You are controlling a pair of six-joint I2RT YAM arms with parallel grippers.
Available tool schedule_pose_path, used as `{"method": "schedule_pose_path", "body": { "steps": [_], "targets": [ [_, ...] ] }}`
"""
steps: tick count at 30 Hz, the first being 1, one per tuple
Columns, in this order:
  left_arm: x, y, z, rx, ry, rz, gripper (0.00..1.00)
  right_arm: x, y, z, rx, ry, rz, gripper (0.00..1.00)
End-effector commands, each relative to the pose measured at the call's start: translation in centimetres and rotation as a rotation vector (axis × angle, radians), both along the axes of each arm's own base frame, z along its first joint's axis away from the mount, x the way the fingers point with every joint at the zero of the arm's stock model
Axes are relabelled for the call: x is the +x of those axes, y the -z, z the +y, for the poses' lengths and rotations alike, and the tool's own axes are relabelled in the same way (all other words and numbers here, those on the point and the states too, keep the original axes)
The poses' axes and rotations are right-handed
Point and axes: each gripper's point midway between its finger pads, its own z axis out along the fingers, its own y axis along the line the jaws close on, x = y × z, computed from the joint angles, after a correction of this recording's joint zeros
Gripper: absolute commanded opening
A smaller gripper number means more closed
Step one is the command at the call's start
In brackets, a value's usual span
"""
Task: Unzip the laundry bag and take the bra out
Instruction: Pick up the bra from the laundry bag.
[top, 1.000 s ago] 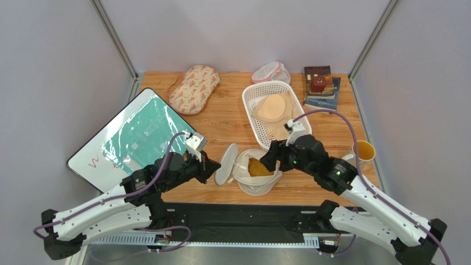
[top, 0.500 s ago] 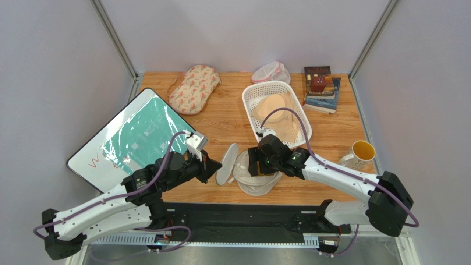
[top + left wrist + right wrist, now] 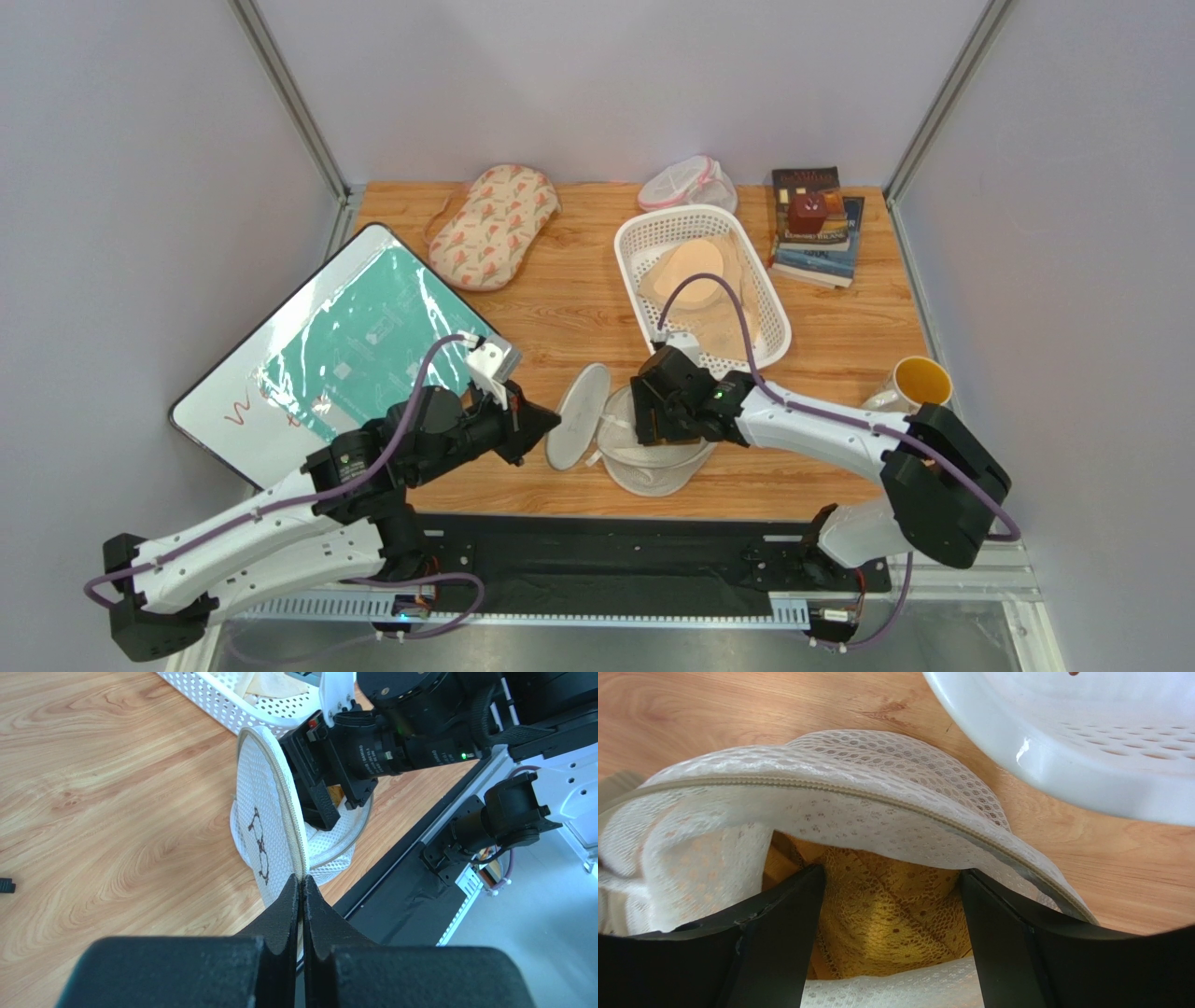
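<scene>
Table (image 3: pixel 561 301): wood, clear grain, smooth with a low sheen. Bag (image 3: pixel 878 805): cream open-mesh cloth, matt, honeycomb holes, soft and wrinkled. Zip (image 3: pixel 829 791): fine beige teeth on woven tape. Icon (image 3: pixel 256 843): dark print on the mesh. Bra (image 3: pixel 892 917): mustard cloth, lace-like knit pattern, matt. Basket (image 3: pixel 1088 756): white perforated plastic, glossy, with bright highlights. Left gripper (image 3: pixel 302 879) and right gripper (image 3: pixel 891 875): fingers of black plastic, matt, faintly grainy. Arm shells (image 3: pixel 253 539): white plastic, smooth, semi-gloss. Board (image 3: pixel 351 350): glossy face under a clear film that reflects light. Mug (image 3: pixel 919 385): shiny, glazed look. Pouch (image 3: pixel 494 224): patterned cloth, matt.
</scene>
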Motion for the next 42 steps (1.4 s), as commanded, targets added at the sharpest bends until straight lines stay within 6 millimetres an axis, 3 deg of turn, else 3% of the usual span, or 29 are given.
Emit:
{"method": "schedule_pose_path", "body": {
  "steps": [1,4,7,10,17,24,29,32,38,42],
  "targets": [
    [0.1,-1.5,0.1,-0.032,-0.007,-0.02,0.0,1.4,0.3,0.3,-0.018,0.04,-0.029,0.76],
    [0.1,-1.4,0.2,-0.029,-0.007,-0.018,0.0,1.3,0.7,0.5,-0.021,0.026,-0.012,0.61],
    [0.1,-1.1,0.0,-0.022,-0.005,-0.012,0.0,1.0,-0.1,1.2,0.006,-0.005,-0.002,0.18],
    [0.2,-1.0,-0.2,-0.018,-0.004,-0.007,0.0,0.5,-2.6,2.3,0.034,-0.062,-0.029,0.05],
    [0.3,-1.1,-1.0,-0.026,0.009,-0.001,0.0,-0.5,-9.8,4.0,0.092,-0.14,-0.155,0.03],
    [0.0,-0.8,-1.7,-0.029,0.038,0.022,0.0,-0.4,-14.1,4.4,0.243,-0.114,-0.264,0.0],
    [-0.5,-0.6,-2.7,-0.045,0.085,0.039,0.0,0.2,-16.2,4.2,0.347,-0.065,-0.351,0.0],
    [-0.7,-0.8,-3.2,-0.055,0.105,0.044,0.0,1.0,-15.9,3.8,0.288,-0.042,-0.368,0.0],
    [-1.7,-1.0,-5.2,-0.097,0.199,0.066,0.0,1.5,-17.5,7.1,0.421,-0.079,-0.381,0.0],
    [-1.6,0.0,-5.3,-0.067,0.196,0.085,0.0,2.0,-19.4,7.7,0.458,-0.067,-0.407,0.0]
  ]
}}
